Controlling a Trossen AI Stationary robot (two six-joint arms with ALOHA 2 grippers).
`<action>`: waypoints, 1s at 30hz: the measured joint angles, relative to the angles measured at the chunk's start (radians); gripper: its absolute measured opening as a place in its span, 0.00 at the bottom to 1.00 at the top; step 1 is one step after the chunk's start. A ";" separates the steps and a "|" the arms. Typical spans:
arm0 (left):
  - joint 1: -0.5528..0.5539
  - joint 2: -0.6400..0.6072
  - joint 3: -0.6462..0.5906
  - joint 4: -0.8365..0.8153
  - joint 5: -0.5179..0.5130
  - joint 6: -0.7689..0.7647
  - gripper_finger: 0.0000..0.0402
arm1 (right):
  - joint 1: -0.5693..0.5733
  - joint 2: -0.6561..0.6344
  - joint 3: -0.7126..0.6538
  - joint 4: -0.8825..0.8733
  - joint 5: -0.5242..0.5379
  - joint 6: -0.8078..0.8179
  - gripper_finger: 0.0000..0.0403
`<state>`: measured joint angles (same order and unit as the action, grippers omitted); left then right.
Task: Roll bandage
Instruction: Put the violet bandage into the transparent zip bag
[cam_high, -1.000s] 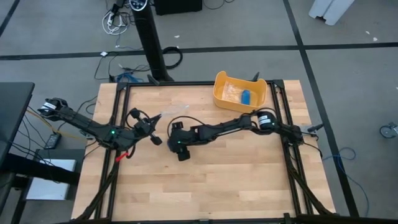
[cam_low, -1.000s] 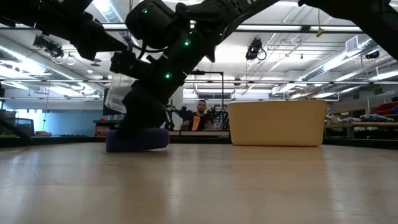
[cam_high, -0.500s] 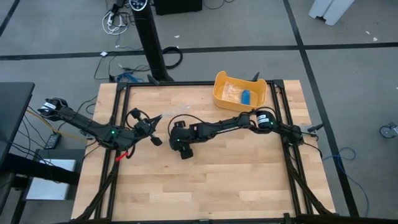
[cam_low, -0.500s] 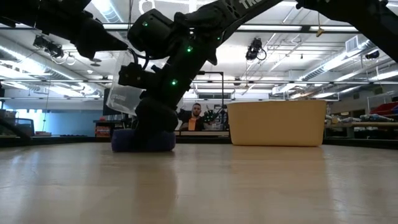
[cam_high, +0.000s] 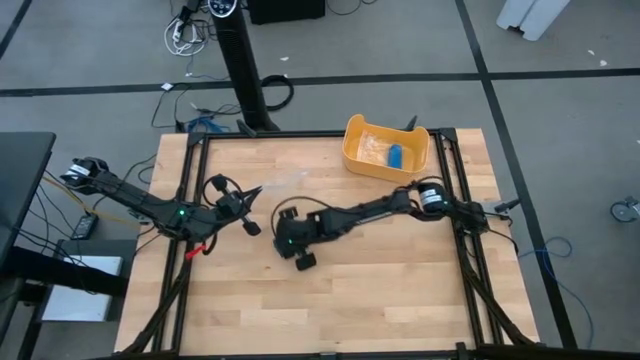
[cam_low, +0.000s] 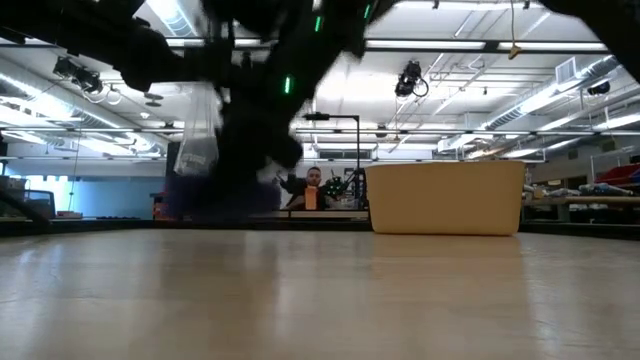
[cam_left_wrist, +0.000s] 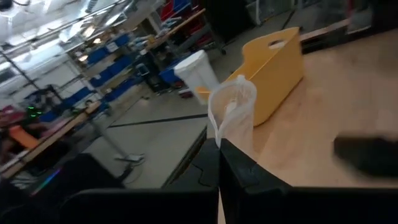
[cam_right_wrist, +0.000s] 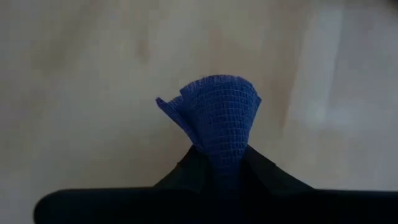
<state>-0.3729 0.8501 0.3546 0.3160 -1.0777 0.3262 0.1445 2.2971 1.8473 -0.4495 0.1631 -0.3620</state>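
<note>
though blurred low — bandage (cam_right_wrist: 216, 121) wrist-clear

Setting: robotics lab or workshop, large open hall. Wooden table (cam_high: 330, 300) in a black frame stands on grey floor marked with dark lines; loose cables (cam_high: 185, 35) lie beside a black post (cam_high: 243, 65). Low view: exposed ceiling with strip lights (cam_low: 440, 44), a hanging camera or lamp (cam_low: 411, 78), benches and shelving behind. A seated person (cam_low: 316, 186) is far back among equipment. Left wrist view: shelves of what look like blue storage bins (cam_left_wrist: 115, 50), blurred. Yellow plastic tub (cam_high: 385, 147) on the table.
</note>
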 joint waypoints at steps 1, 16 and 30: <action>0.000 0.000 0.000 0.000 0.011 -0.014 0.00 | 0.020 -0.028 0.000 -0.006 0.016 -0.006 0.12; -0.003 0.001 0.000 0.129 0.344 -0.178 0.00 | 0.254 -0.493 -0.107 0.277 0.208 -0.223 0.12; -0.003 0.001 0.000 0.269 0.468 -0.173 0.00 | 0.056 -0.618 -0.431 0.705 0.056 -0.138 0.12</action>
<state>-0.3756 0.8509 0.3550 0.5854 -0.6098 0.1535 0.2005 1.6793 1.4161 0.2560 0.2192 -0.4995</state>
